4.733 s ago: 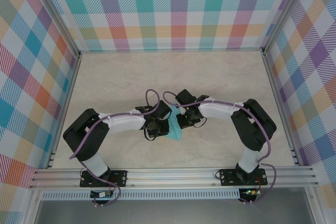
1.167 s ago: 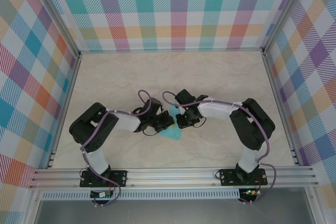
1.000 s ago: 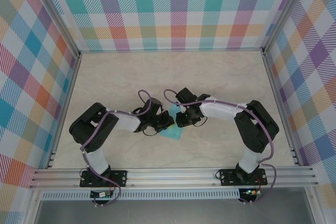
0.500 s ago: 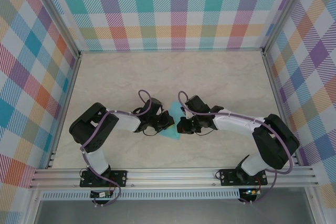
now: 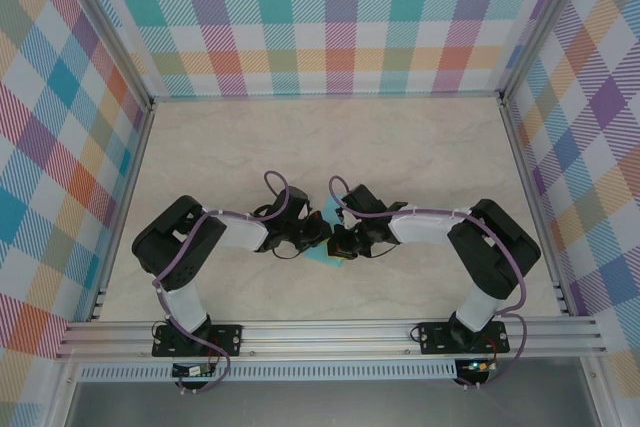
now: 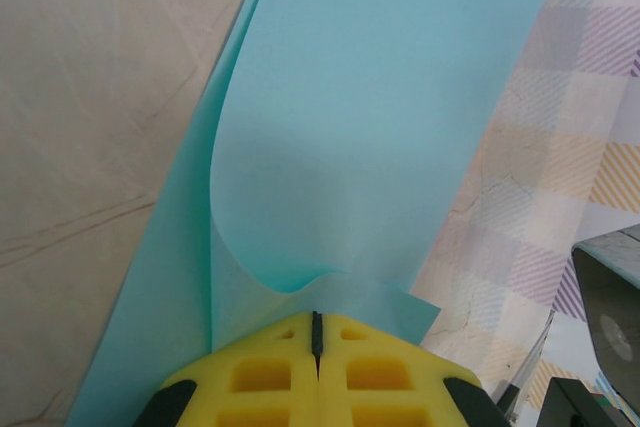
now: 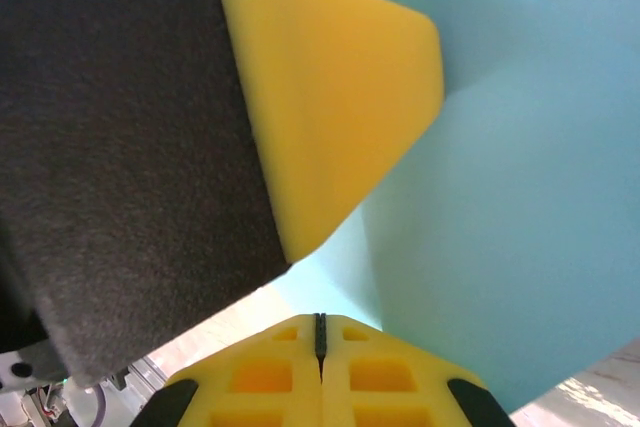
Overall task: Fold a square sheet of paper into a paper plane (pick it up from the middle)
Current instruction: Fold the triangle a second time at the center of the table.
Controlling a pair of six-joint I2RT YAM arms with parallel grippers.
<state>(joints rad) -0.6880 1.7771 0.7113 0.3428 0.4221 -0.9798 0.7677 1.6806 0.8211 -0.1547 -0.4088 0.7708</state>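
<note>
**A:** Left gripper (image 6: 317,327): yellow fingers pressed flat together with no gap, and a corner of the square sheet of paper (image 6: 380,117) nipped at the seam. Right gripper (image 7: 320,327): fingers likewise together. Teal paper ran down into the tips, so I judged it pinched there too.

**B:** And where was the sheet?

**A:** Between the two grippers, over the near middle of the table (image 5: 420,147). It rose from the left pinch in a smooth curl, with a second layer alongside it. From overhead a teal sliver (image 5: 322,256) showed under the wrists.

**B:** Handling?

**A:** It looked thin, near weightless and limp, and it bowed instead of standing stiff. It would likely tear or take a stray crease if the two grips pulled apart or twisted. The foam should hold it without slipping. The best hold seemed a small bite at an edge or corner, close to the intended fold.

**B:** What couldn't you make out?

**A:** The fold count and crease lines, because the wrists covered them from above. The left gripper's pad (image 7: 320,97) and its dark finger blocked half the right wrist view. How deep the right bite went was also unclear.
</note>
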